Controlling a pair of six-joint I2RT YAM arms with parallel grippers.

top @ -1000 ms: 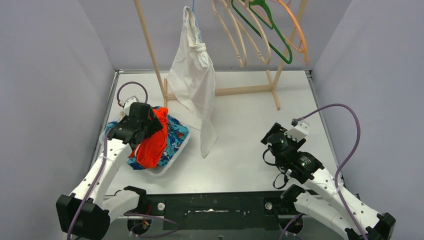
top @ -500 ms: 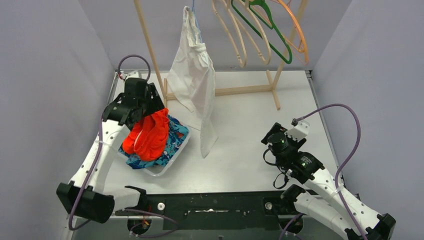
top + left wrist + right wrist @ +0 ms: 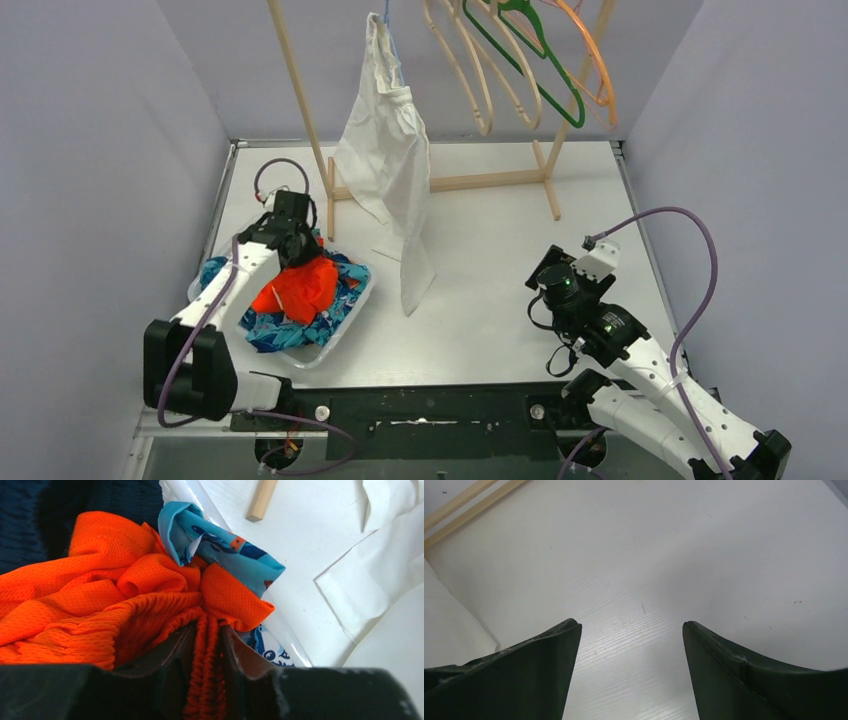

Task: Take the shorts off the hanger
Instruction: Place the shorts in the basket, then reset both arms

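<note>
The left tool [image 3: 207,640] is closed on the gathered waistband of the bright orange shorts [image 3: 100,605]. These lie on top of a pile in a clear plastic bin [image 3: 340,335] on the left of the worktop [image 3: 500,230]. Under and beside them are the teal shark-print shorts [image 3: 225,550] and a navy pair [image 3: 30,515]. This looks like a grasping step for the orange pair: they are already in the bin, and the tool has just come down and closed on the band. One garment is not yet off, the white shorts [image 3: 390,160], which hang from a thin blue hanger [image 3: 386,15] on the wooden rack [image 3: 300,90]. Their lower end trails down to the worktop just beside the bin's right edge. A later move probably means reaching up to that fabric and sliding it off the hanger. The rack's upright post and foot stand just beyond the bin, between the left arm and the hanging cloth, so they could get in the way. A cluster of empty hangers [image 3: 520,60] hangs further right. The right tool [image 3: 631,645] is spread open over bare worktop, holding nothing, well apart from the white shorts.
</note>
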